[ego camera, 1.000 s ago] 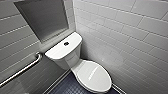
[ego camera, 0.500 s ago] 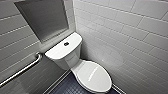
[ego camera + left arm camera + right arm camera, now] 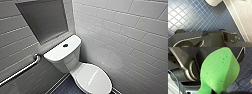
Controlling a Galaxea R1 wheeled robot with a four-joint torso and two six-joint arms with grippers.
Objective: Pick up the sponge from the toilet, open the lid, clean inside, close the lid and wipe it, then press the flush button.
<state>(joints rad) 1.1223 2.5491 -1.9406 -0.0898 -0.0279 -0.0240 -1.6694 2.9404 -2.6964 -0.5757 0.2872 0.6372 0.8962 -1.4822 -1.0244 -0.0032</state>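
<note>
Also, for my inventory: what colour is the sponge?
Bright green sponge, clearest in right wrist view.

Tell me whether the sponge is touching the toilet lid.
Apart. Right wrist view: the sponge hangs by the robot's body, above blue floor tiles. Head view: the lid lies shut, plain white.

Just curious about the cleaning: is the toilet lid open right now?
No, the white lid lies flat, closed over the toilet bowl.

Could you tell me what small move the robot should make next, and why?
Probably move in toward the lid to lift it: the sponge is pinched in the right gripper, while the lid lies shut on the toilet.
</note>
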